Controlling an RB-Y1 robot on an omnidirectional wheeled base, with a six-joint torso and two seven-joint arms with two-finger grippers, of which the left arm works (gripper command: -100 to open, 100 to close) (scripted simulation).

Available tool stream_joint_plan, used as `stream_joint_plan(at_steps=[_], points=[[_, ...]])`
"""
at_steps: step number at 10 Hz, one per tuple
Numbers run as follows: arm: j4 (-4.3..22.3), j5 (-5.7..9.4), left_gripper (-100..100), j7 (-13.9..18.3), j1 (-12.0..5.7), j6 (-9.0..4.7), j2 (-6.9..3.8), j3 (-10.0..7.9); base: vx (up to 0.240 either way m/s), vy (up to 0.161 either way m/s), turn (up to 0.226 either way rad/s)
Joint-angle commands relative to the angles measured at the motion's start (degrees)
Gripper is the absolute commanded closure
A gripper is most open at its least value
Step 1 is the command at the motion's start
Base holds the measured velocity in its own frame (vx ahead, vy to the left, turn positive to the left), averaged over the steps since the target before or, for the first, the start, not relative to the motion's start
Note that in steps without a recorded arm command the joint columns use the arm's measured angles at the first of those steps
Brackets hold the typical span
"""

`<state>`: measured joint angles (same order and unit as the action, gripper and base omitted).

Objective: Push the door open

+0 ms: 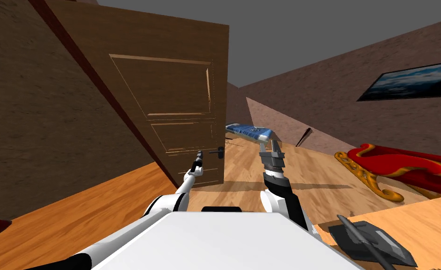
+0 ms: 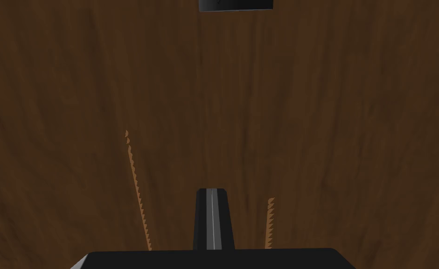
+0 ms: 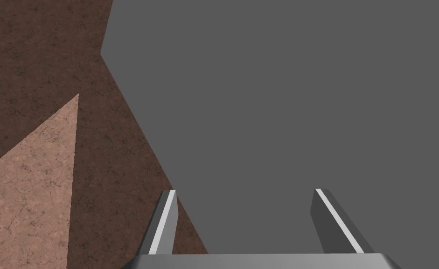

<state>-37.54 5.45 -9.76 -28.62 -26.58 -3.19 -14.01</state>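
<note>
Door, dark brown wood with two sunken panels, stood ajar left of the middle in our head view, with its free edge toward the middle of the room. At the far left we saw a rough brown wall, then a dark red door frame slanting down along the door's hinge side. Our left arm reached forward to the lower part of the door. The left gripper sat right at the wood, just beside the dark lever handle; we could not tell whether it touched. In the left wrist view its fingers lay pressed together into one dark bar, holding nothing, with the door's grain close ahead and a dark block on the wood beyond the tips. Past the door's free edge a blue and white flat object showed above the wooden floor. Just right of it our right gripper was raised, its fingers standing well apart and empty. Further right a red sleigh with gold scrollwork sat on the floor below a dark-framed picture on the wall. Nearest us on the right, a light wooden tabletop bore a dark grey flat item
</note>
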Motion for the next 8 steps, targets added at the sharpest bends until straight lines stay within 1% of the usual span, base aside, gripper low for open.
stream_joint_plan(at_steps=[1, 2, 3, 5, 8], points=[[-0.8, -0.05, -100, -0.5, 0.43, 0.39, 1.39, 0.69, -0.024, -0.086, 0.262], [-0.8, -0.05, -100, -0.5, 0.43, 0.39, 1.39, 0.69, -0.054, -0.104, 0.071], [-1.0, -0.06, -100, -0.6, 0.52, 0.46, 2.29, 0.88, -0.088, -0.112, 0.04], [-1.2, -0.08, -100, -0.8, 0.62, 0.54, 3.52, 1.07, -0.125, -0.133, 0.049], [-1.3, -0.09, -100, -0.9, 0.7, 0.6, 4.94, 1.25, -0.14, -0.157, 0.009]])
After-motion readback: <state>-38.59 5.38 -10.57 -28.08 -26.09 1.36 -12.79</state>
